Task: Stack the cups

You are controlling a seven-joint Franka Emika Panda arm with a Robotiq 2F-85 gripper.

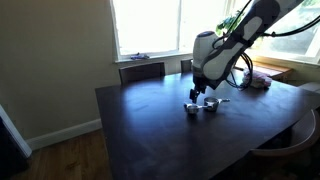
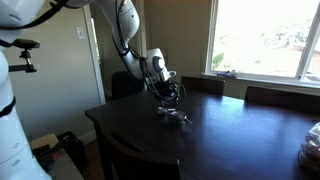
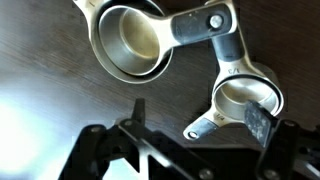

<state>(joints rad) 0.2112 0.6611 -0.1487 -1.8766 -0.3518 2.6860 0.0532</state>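
Shiny silver measuring cups lie on the dark wooden table (image 1: 150,130). In the wrist view a large cup (image 3: 130,45) sits at the top, its handle (image 3: 195,24) running right. A small cup (image 3: 240,95) lies at the right, with its handle (image 3: 205,122) pointing down-left between my fingers. A second handle (image 3: 232,50) runs up from that cup to meet the large cup's handle. My gripper (image 3: 198,125) hovers open just above them, and its right finger (image 3: 262,125) overlaps the small cup's rim. Both exterior views show the gripper (image 1: 200,93) (image 2: 170,95) over the cups (image 1: 203,106) (image 2: 173,116).
A pinkish lumpy object (image 1: 262,80) lies on the table's far side near the window. A chair (image 1: 142,70) stands at the far edge and another (image 1: 285,145) at the near right corner. Bright windows sit behind the table.
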